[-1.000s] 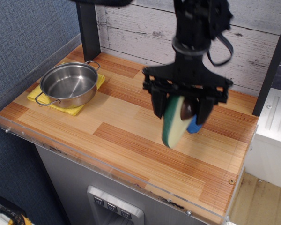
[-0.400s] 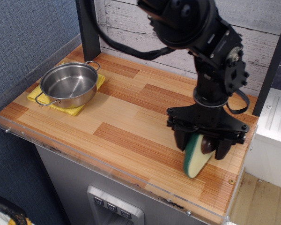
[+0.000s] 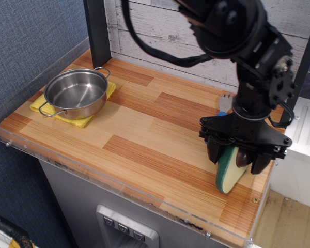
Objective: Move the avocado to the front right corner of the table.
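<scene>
The avocado (image 3: 229,172), dark green skin with pale flesh and a brown pit, hangs nearly upright between my gripper's (image 3: 237,161) black fingers. Its lower tip is at or just above the wooden table (image 3: 144,134) near the front right corner. The gripper is shut on the avocado's upper part, and the fingers hide part of the pit. The arm reaches down from the upper right.
A steel pot (image 3: 76,93) sits on a yellow cloth (image 3: 85,120) at the left rear. A blue-handled fork (image 3: 222,113) lies mostly hidden behind the arm. The clear acrylic rim (image 3: 144,192) runs along the front edge. A black post (image 3: 97,31) stands at the back.
My gripper has carried the avocado from above the table's middle right toward the front right corner and lowered it close to the surface.
</scene>
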`<action>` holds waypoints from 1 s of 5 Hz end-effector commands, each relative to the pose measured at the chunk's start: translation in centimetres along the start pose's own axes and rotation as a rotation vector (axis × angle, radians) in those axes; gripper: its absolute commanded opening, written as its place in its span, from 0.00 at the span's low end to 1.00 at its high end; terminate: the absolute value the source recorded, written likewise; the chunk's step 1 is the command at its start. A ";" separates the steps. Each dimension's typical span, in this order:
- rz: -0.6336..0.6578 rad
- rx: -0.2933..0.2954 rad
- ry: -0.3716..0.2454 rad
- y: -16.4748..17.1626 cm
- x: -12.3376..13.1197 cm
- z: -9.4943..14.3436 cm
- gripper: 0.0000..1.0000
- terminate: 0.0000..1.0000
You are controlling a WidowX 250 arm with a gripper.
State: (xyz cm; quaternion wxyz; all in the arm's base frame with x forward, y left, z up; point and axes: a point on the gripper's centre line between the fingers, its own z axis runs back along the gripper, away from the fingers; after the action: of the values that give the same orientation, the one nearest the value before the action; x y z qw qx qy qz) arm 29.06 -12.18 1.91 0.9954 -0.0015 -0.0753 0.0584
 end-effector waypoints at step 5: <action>0.024 0.011 -0.144 4.1 1.3 12.1 1.00 0.00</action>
State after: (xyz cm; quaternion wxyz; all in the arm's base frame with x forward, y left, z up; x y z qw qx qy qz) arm 28.12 -7.58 12.45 0.9902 0.0148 -0.1195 0.0710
